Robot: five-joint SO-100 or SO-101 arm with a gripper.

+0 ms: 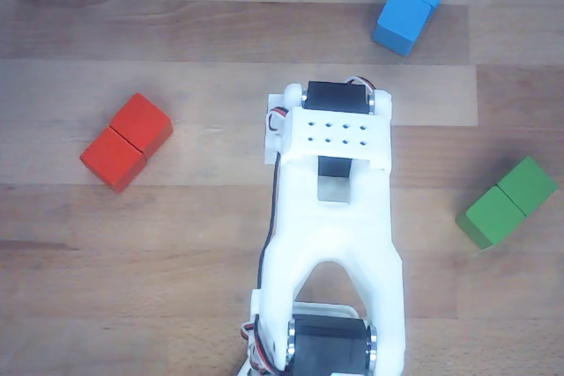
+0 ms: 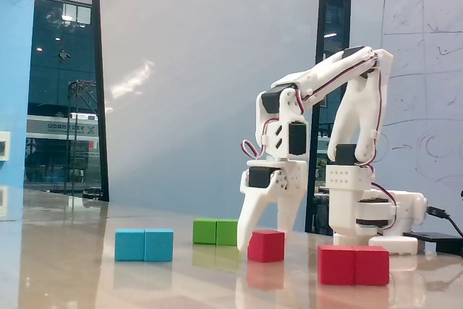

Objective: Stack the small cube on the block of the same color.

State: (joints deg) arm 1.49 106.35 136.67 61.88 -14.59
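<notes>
In the fixed view the small cube [image 2: 266, 246], plain red, rests on the table. My white gripper [image 2: 265, 241] has come down over it and is open, with one finger at the cube's left edge and the other behind its right side. The red block [image 2: 354, 265], two cubes long, lies to the right and closer to the camera. In the other view the red block [image 1: 125, 142] sits left of the arm [image 1: 330, 217], whose body hides both the small cube and the gripper.
A blue double block [image 2: 144, 244] [image 1: 411, 3] and a green double block [image 2: 216, 231] [image 1: 506, 202] lie on the wooden table. The arm's base [image 2: 372, 215] stands at the right in the fixed view.
</notes>
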